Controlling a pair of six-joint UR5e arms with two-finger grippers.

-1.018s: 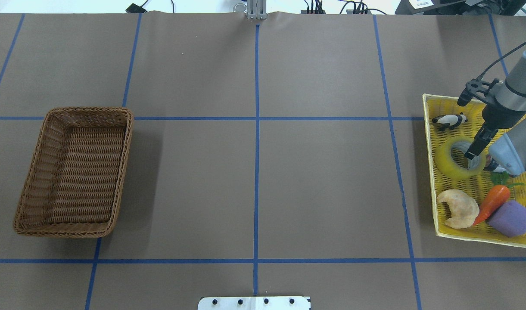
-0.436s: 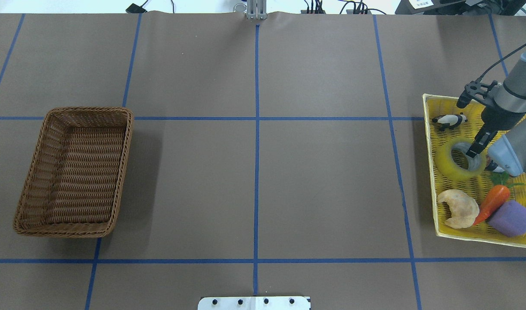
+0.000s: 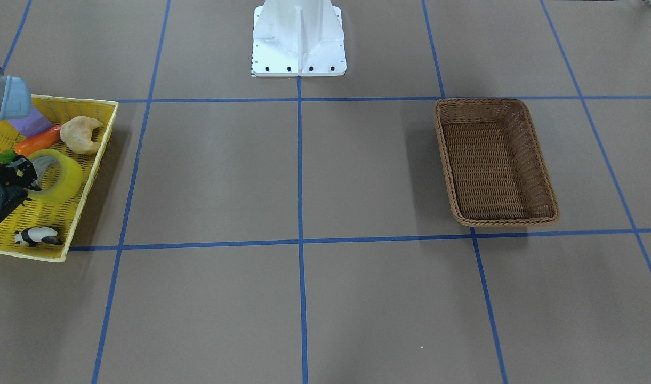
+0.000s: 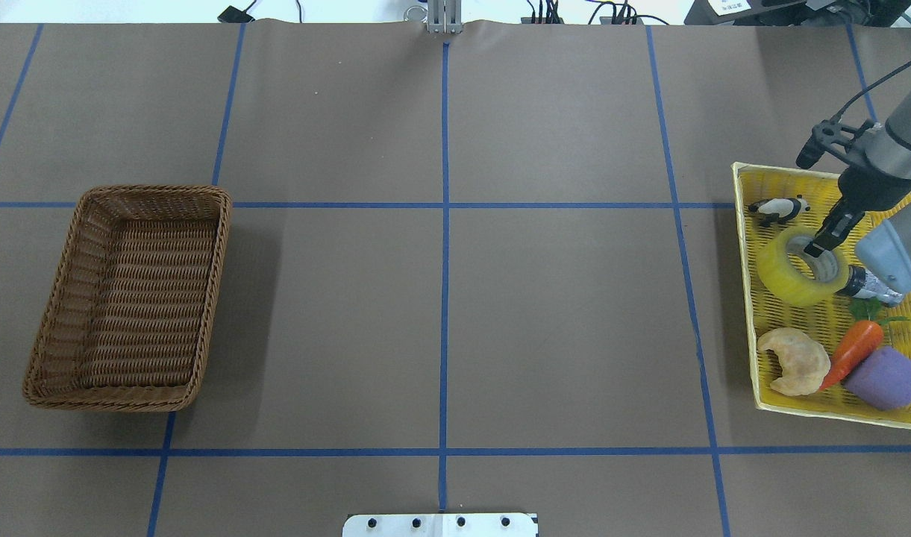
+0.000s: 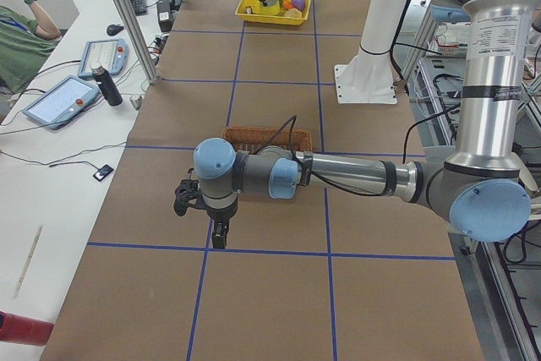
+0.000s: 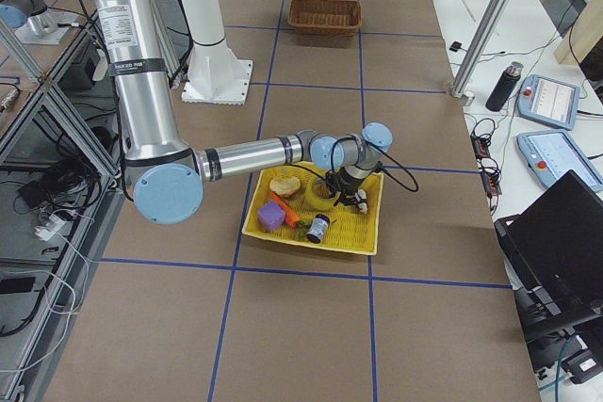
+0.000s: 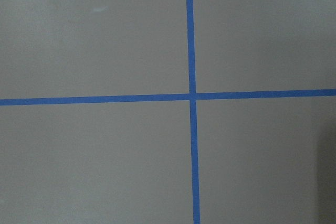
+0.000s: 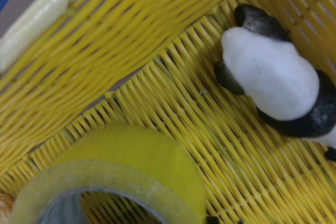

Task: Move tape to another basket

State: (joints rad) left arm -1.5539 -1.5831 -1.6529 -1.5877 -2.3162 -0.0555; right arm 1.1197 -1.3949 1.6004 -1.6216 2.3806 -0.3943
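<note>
— Where is the tape [image 4: 787, 272], and how much room is around it?
— It is in the yellow tray [image 4: 780, 321] at the right end of the table [image 4: 559, 313], close to the tray's low rim on the side that faces the basket [image 4: 145, 298]. The panda figure [image 4: 780, 209] stands just beyond the tape. The croissant [image 4: 794, 360], the carrot [image 4: 852, 352] and the purple block [image 4: 884, 379] lie near it on the other side. Tray and basket are well apart, with a wide stretch of brown table between them, crossed by blue lines [image 4: 444, 298].
— And the materials?
— The tape is a thick ring, translucent yellow, with a pale grey core. The tray is woven, with raised sides. The basket is brown woven wicker, rectangular, with rounded corners and raised sides.
— The grippers?
— The right gripper [image 4: 824, 242] has one finger down inside the core, and its fingers are closed on the wall of the ring. The left gripper [image 5: 219, 243] hangs over the table not far from the basket. Whether its fingers are apart or together, I cannot tell.
— What differs from a moment ago?
— The right gripper has gone up a little and the tape has come with it, now tilted. A small dark bottle [image 4: 867, 286] just beside the tape shows more fully than before.
</note>
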